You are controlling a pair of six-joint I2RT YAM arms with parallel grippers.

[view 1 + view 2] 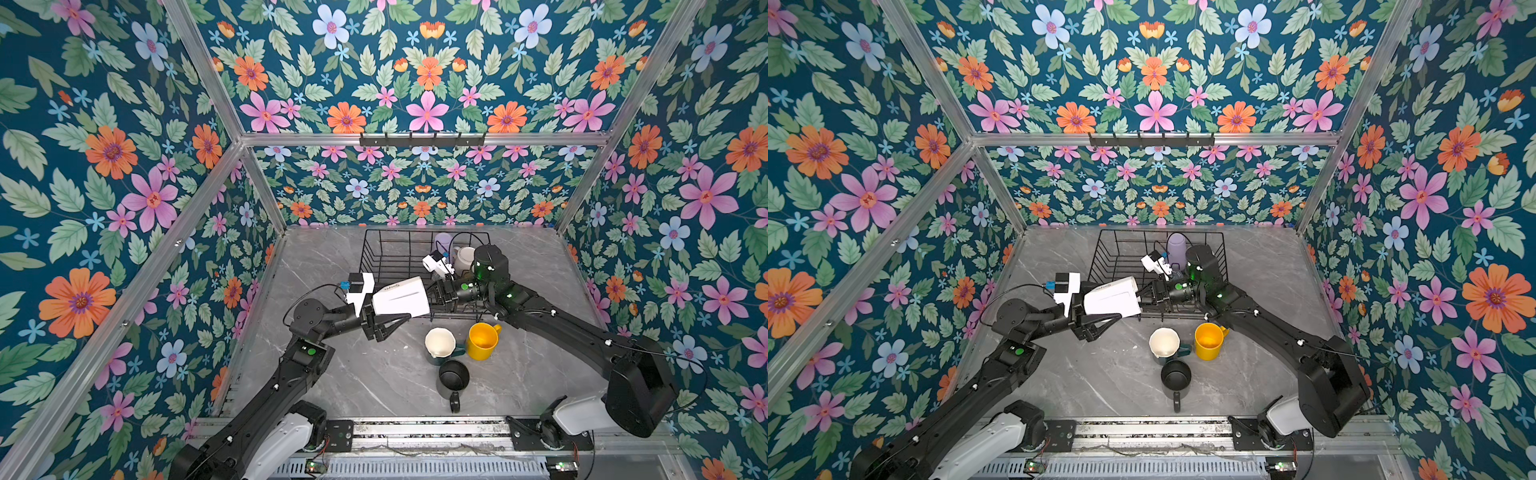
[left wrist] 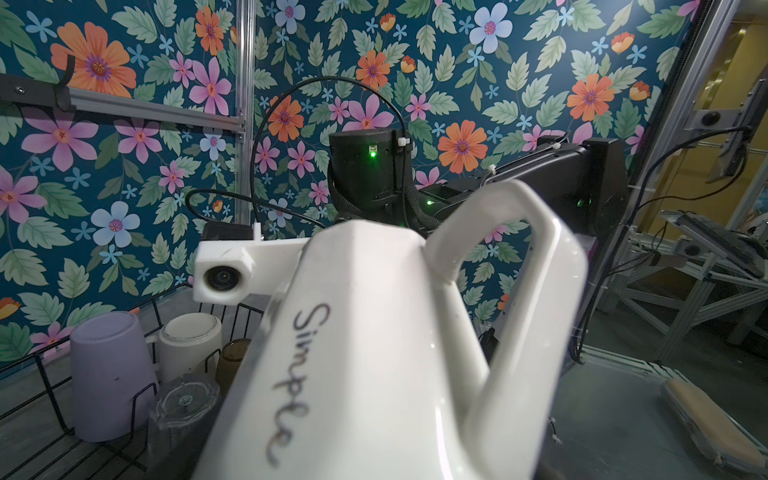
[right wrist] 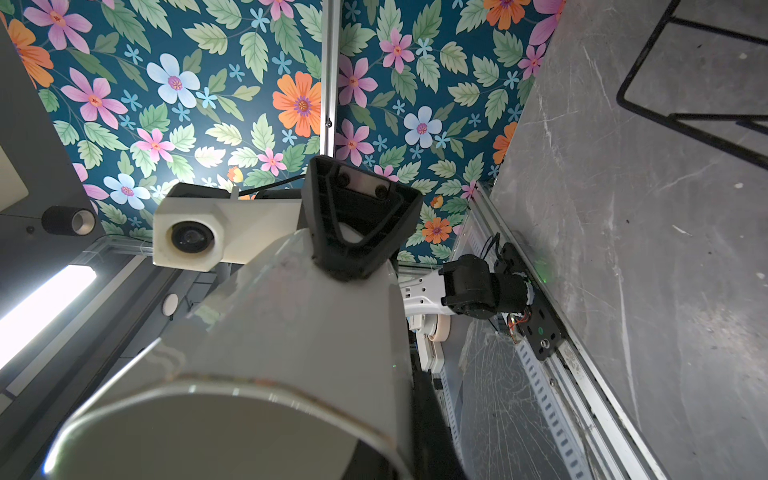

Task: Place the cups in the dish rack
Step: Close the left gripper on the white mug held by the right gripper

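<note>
1. Top view: white mug [image 1: 401, 297] held sideways in the air between both pincers.
2. Right pincer [image 1: 437, 293] closed on the open end.
3. Left pincer [image 1: 384, 322] spread around the base end, finger [image 3: 357, 224] touching the side; impossible to tell if gripping.
4. Dish rack [image 1: 376, 253] just behind both pincers.

The white mug [image 2: 374, 353], at the near edge of the rack [image 1: 382, 249], looks like glazed ceramic: smooth and glossy, with bright highlights along its handle. The rack is thin black-coated wire. Inside it, the lavender tumbler [image 2: 108, 374] looks matt and plastic-like, the clear glass [image 2: 183, 399] is transparent with a moulded base, and the amber glass [image 2: 232, 361] is tinted and see-through. In front of the rack, the yellow mug [image 1: 482, 340] has a soft sheen and the black mug [image 1: 453, 376] a duller satin one. The table [image 3: 623, 270] under the rack is grey and marble-look, smooth but scratched. Behind the rack, the rail [image 1: 291, 139] is brushed metal and the wall [image 1: 428, 75] carries a matt floral print.
</note>
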